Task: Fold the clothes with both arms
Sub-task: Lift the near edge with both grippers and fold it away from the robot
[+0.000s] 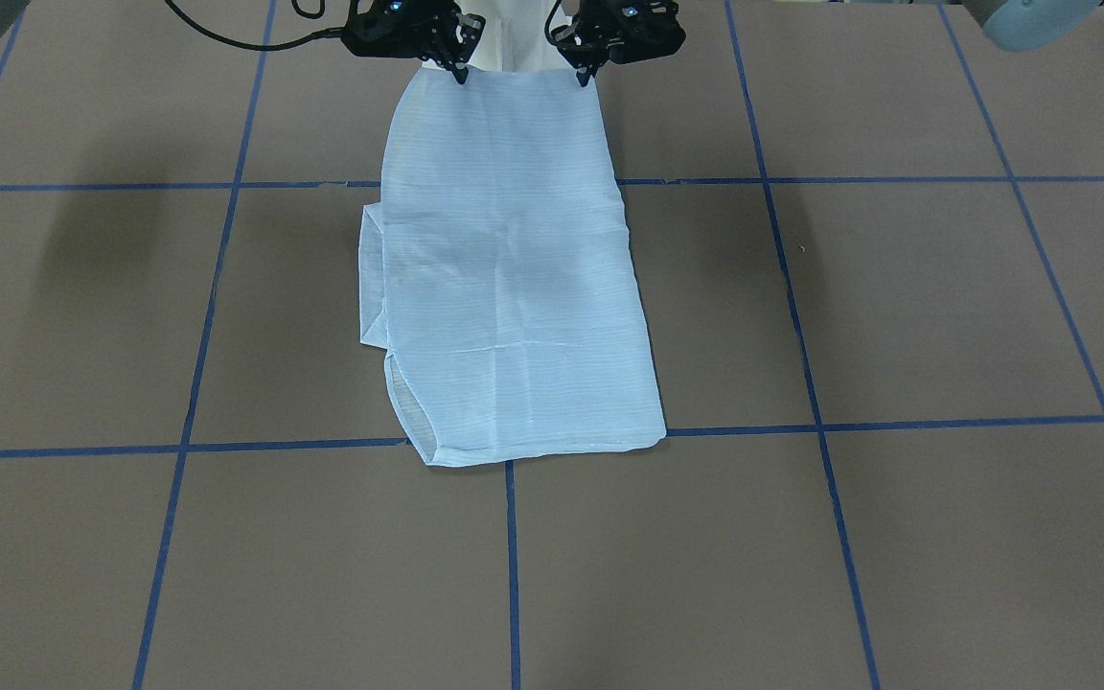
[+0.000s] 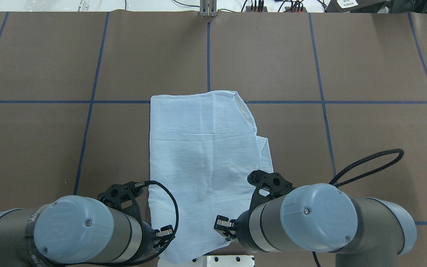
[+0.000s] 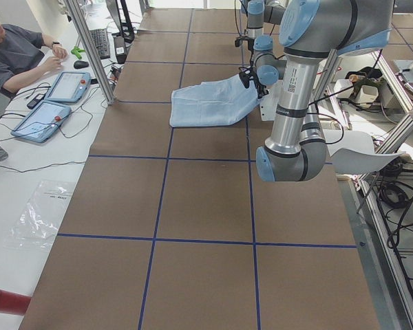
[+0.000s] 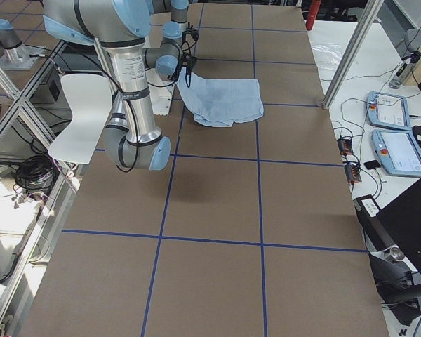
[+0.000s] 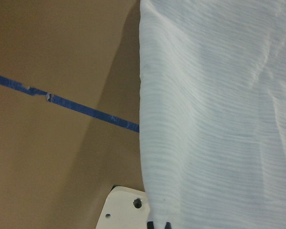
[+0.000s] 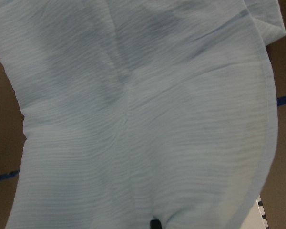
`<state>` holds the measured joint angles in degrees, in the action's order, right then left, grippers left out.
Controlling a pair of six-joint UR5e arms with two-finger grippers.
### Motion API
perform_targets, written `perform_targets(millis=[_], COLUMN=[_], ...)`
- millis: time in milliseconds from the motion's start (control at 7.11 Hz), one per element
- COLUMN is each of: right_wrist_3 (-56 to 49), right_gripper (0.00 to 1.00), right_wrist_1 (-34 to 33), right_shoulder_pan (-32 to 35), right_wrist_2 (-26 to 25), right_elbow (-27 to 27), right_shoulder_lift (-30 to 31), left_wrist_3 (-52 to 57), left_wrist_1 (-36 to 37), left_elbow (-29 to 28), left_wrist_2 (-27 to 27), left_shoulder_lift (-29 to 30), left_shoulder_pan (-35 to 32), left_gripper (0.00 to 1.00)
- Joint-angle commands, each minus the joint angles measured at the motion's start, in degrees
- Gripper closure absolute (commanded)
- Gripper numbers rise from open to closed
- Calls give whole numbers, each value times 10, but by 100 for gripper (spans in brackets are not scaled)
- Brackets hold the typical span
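Note:
The light-blue shirt (image 1: 514, 287) lies folded into a long strip down the middle of the brown table (image 1: 897, 307). Its end nearest the robot is lifted off the table. My left gripper (image 1: 586, 77) is shut on one corner of that end, and my right gripper (image 1: 460, 75) is shut on the other. In the overhead view the shirt (image 2: 202, 155) runs from the grippers away to a tape line, with the left gripper (image 2: 164, 234) and right gripper (image 2: 222, 224) at its near edge. The cloth fills the right half of the left wrist view (image 5: 219, 119) and most of the right wrist view (image 6: 143, 119).
Blue tape lines (image 1: 820, 426) grid the table. The white pedestal base (image 2: 230, 260) sits under the lifted end. An operator (image 3: 14, 51) sits by two tablets (image 3: 55, 100) beyond the table's far side. An aluminium post (image 3: 89, 48) stands at that edge.

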<state>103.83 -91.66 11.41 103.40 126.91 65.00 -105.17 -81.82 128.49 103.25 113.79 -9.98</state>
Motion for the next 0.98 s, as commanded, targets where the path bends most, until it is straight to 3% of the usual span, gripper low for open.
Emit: perform_targets(millis=[0, 141, 422, 844], right_wrist_3=[-41, -63, -103, -149], right_gripper=[100, 100, 100, 100], right_wrist_1=[1, 2, 3, 7], right_shoulder_pan=[43, 65, 100, 168], right_wrist_2=[-14, -17, -15, -12], right_elbow=[-19, -45, -85, -155], right_shoulder_lift=[-14, -34, -53, -107], left_wrist_3=[11, 35, 76, 114], left_wrist_1=[-1, -2, -9, -59], left_elbow=[-7, -11, -92, -161], left_wrist_2=[1, 8, 21, 23], left_shoulder_lift=[17, 20, 53, 71], left_shoulder_pan=[-60, -101, -180, -239], left_gripper=[100, 100, 100, 100])
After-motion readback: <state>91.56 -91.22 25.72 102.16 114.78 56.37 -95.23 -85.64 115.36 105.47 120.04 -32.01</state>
